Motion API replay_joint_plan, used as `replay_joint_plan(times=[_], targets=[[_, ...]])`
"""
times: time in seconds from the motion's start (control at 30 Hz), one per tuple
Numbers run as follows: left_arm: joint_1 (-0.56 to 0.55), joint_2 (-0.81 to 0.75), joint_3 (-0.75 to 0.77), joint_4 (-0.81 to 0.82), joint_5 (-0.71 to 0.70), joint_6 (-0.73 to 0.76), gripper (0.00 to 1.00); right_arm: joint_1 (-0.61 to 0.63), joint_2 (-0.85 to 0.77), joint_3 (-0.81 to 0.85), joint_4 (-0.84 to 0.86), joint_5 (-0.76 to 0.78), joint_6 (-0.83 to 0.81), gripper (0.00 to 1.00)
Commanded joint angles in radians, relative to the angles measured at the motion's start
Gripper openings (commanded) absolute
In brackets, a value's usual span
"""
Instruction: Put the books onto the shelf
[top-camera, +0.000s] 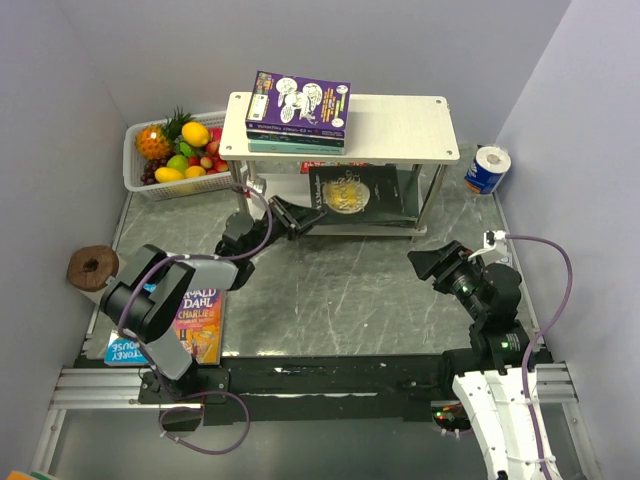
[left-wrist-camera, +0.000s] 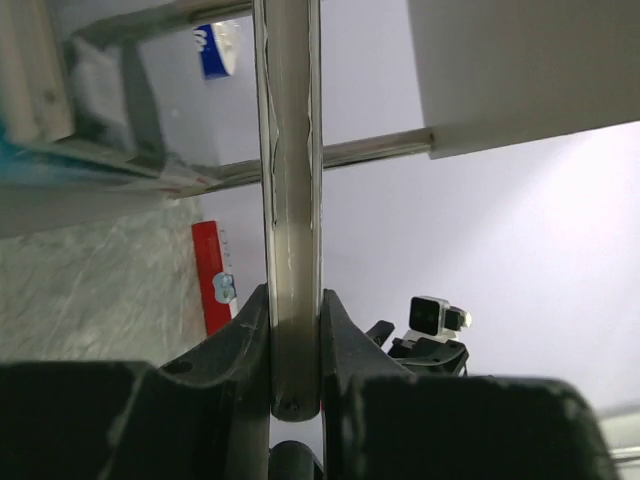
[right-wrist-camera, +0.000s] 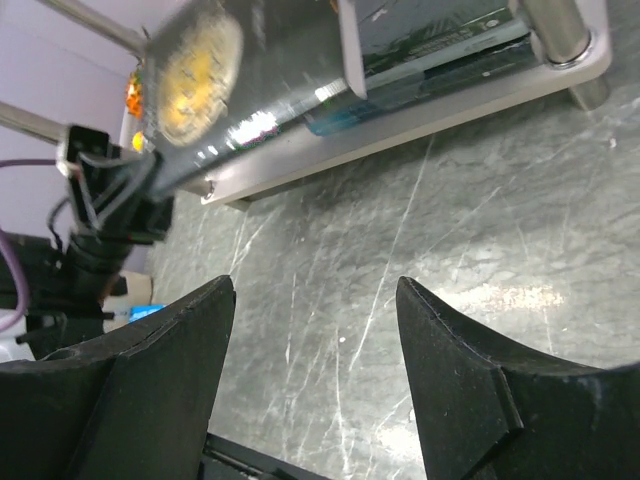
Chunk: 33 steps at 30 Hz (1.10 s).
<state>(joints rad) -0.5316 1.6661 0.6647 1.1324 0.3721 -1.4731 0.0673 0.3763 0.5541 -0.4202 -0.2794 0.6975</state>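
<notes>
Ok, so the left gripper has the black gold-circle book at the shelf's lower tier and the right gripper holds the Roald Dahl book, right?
No: the right gripper is open and empty, as the right wrist view shows. The Roald Dahl book lies on the table by the left arm. The rest holds.

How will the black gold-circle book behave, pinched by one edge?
Likely stiff: the black book runs straight beyond the left gripper. Its glossy cover glints, so it may slip or pivot. Thin, so probably light.
</notes>
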Motion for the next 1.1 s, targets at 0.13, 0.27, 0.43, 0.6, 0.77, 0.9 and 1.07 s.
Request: replay_joint_plan(times=[0.13, 0.27, 0.43, 0.6, 0.77, 0.9, 1.07], targets=[[0.024, 0.11, 0.252, 0.205, 0.113, 0.034, 0.02, -0.004, -0.031, -0.006, 0.001, 0.039, -0.013, 0.73], [0.03, 0.185, 0.311, 0.207, 0.122, 0.022, 0.02, -0.006, -0.04, -0.002, -0.008, 0.052, -0.018, 0.72], [0.036, 0.254, 0.357, 0.222, 0.116, 0.008, 0.02, -0.004, -0.039, 0.0, -0.012, 0.057, -0.024, 0.72], [0.038, 0.305, 0.398, 0.214, 0.111, 0.01, 0.02, -0.004, -0.037, -0.008, -0.003, 0.052, -0.02, 0.72], [0.038, 0.363, 0.44, 0.184, 0.119, 0.011, 0.02, -0.004, -0.04, -0.013, -0.008, 0.057, -0.024, 0.72], [0.039, 0.399, 0.454, 0.167, 0.114, 0.008, 0.02, -0.004, -0.042, -0.023, 0.001, 0.054, -0.021, 0.72], [0.038, 0.422, 0.501, 0.132, 0.136, 0.011, 0.02, -0.004, -0.036, -0.028, 0.012, 0.049, -0.02, 0.72]])
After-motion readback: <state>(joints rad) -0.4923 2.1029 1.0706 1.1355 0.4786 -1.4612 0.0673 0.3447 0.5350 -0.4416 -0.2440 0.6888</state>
